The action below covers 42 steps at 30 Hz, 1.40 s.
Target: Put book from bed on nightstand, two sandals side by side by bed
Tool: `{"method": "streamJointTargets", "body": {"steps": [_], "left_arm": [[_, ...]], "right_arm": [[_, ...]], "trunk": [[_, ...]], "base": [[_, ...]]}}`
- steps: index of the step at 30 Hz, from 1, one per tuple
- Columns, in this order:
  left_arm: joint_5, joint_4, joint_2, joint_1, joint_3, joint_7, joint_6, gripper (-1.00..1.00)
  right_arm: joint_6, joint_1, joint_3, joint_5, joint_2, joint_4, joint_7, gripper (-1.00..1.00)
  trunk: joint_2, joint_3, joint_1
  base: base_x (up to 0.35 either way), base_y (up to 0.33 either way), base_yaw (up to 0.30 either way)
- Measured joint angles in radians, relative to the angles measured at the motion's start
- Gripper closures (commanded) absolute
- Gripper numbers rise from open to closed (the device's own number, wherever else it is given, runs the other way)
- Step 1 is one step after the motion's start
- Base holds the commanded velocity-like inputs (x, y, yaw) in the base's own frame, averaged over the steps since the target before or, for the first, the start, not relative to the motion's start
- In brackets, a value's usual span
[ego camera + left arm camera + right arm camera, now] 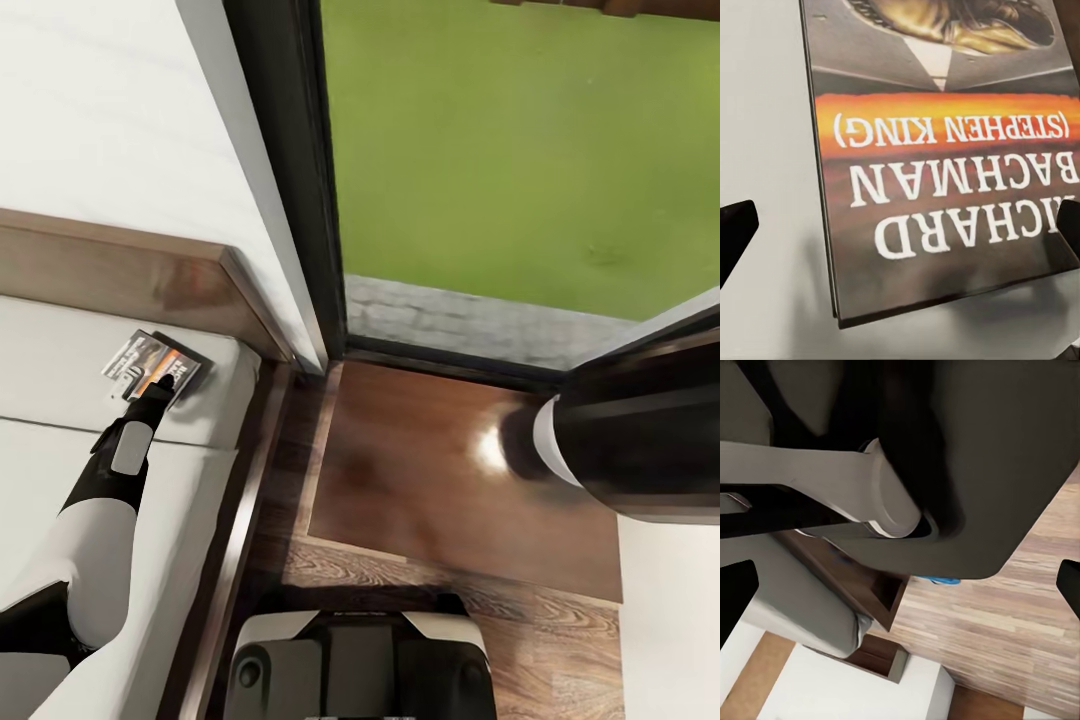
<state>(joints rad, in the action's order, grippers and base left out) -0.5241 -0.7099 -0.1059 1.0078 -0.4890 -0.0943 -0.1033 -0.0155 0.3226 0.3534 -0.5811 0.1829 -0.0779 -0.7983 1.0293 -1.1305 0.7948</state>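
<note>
— Bed first: what does it look like?
— Large low bed (60,350) with dark brown wooden frame and plain off-white mattress, at the left of the head view. Beside it stands the low dark brown nightstand with glossy top (440,470), under the tall dark-framed window (300,200) with green grass behind.
— And the book?
— The small thin paperback book (155,365) lies flat on the mattress, near the headboard. Its dark cover has a golden picture, an orange band with "(STEPHEN KING)" and white letters "RICHARD BACHMAN" (945,150).
— The left gripper?
— The left gripper (160,385) is over the book's near edge. Its black fingertips (735,236) are spread wide, one at each side; whether they touch, I cannot tell.
— The right one?
— The right gripper (900,585) has also its fingers apart, holding nothing. A bit of bright blue sandal (942,580) shows on the wood-plank floor (1005,622).
</note>
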Motion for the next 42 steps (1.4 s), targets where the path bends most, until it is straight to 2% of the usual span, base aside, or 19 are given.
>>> {"method": "streamJointTargets", "body": {"steps": [4, 42], "left_arm": [[0.0, 0.0, 0.0, 0.0, 0.0, 0.0, 0.0, -1.0], [0.0, -0.001, 0.0, 0.0, 0.0, 0.0, 0.0, -1.0]], "right_arm": [[-0.001, 0.0, 0.0, 0.0, 0.0, 0.0, 0.0, -1.0], [0.0, 0.0, 0.0, 0.0, 0.0, 0.0, 0.0, -1.0]], "trunk": [[0.028, -0.013, 0.015], [0.028, -0.013, 0.015]], "base": [[0.0, 0.0, 0.0], [0.0, 0.0, -0.031]]}}
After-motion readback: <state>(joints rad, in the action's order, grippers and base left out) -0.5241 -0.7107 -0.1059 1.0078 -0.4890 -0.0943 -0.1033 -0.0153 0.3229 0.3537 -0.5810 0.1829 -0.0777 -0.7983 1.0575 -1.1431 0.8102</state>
